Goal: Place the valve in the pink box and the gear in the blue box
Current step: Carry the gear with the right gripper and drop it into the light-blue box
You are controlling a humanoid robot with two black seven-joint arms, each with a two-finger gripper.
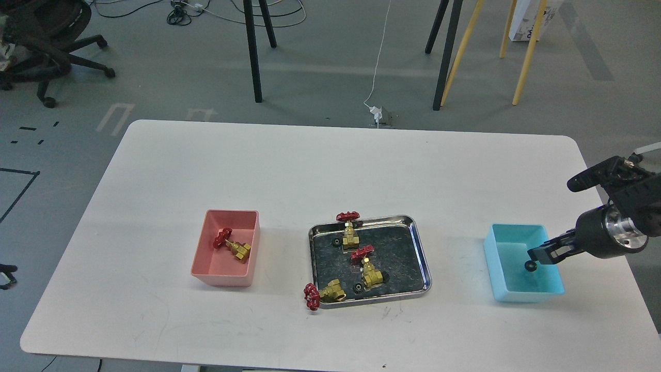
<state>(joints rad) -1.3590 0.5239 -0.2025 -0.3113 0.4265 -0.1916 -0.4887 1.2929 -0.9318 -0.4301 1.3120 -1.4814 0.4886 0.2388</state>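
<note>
My right gripper [535,254] hangs over the blue box [503,279] at the table's right. A black gear [530,265] shows just under its fingertips, inside the box outline; I cannot tell whether the fingers hold it or it is free. The pink box [206,258] at the left holds one valve [232,247]. Three more valves are at the steel tray [422,261]: one at the back [349,230], one in the middle [367,267], and one lying across the front left rim [323,294]. Three gears [336,241] [357,287] lie in the tray. Only a dark sliver of my left arm [6,275] shows at the left edge.
The white table [310,165] carries only the two boxes and the tray. Beyond its far edge are an office chair [41,36], black [253,51] and yellow stand legs [526,57], and a white cable with a plug [379,114] on the floor.
</note>
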